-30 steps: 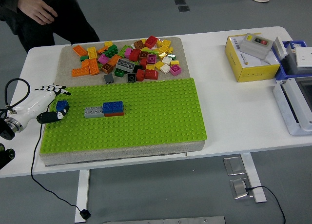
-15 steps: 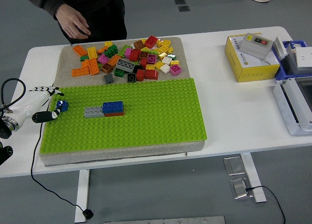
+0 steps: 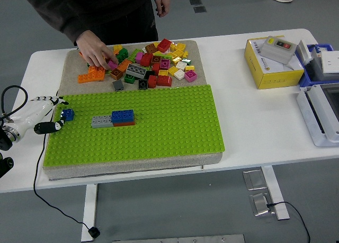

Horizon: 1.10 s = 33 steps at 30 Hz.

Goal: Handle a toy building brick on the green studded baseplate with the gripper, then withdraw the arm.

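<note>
At baseplate's (image 3: 159,121) left edge | I see left hand (image 3: 50,115) open around small blue brick (image 3: 67,114) | person's hand (image 3: 98,52) sorting loose bricks (image 3: 153,63) beyond

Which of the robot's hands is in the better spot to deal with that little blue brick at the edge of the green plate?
The left hand: its fingers sit around the small blue brick at the green baseplate's left edge. No right hand is in view.
</note>
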### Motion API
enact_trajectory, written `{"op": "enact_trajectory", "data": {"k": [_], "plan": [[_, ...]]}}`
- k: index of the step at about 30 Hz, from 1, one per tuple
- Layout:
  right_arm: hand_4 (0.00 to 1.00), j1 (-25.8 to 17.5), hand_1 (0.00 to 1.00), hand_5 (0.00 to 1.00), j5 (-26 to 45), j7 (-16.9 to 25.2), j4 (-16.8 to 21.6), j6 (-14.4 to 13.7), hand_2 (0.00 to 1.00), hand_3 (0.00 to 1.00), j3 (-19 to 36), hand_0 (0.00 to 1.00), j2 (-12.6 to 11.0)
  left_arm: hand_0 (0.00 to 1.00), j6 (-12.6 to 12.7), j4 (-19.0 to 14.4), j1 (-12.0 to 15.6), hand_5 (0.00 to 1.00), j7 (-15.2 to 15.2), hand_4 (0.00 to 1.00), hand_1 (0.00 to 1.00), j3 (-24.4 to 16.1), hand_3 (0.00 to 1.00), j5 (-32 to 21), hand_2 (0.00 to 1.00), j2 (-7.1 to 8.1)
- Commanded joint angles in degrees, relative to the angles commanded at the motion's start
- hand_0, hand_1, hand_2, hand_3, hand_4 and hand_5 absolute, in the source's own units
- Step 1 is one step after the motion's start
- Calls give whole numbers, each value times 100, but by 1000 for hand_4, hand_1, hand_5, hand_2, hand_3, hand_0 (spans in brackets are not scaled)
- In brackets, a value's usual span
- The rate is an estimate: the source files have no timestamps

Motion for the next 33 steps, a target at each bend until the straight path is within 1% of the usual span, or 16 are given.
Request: {"op": "enact_trajectory", "data": {"k": [9,27,28,33], "plan": [[538,5,599,998,82,61,-10,15,683,676,-64,635,-11,974,-36,12,7,353,44,515,960,36,847,-18,965,-30],[547,16,600,998,183,129,-25,34,683,675,-135,636,-1,976,-103,97,-40,339,112,530,966,189,842,-194,969,-79],[547,15,599,998,195,134,-27,37,683,675,-144,634,1,977,-106,101,-44,339,110,531,966,198,817,-209,962,-83],[547,13,599,998,236,151,-32,43,683,675,-170,634,8,977,-127,115,-54,339,100,531,966,221,817,-260,962,-99]]}}
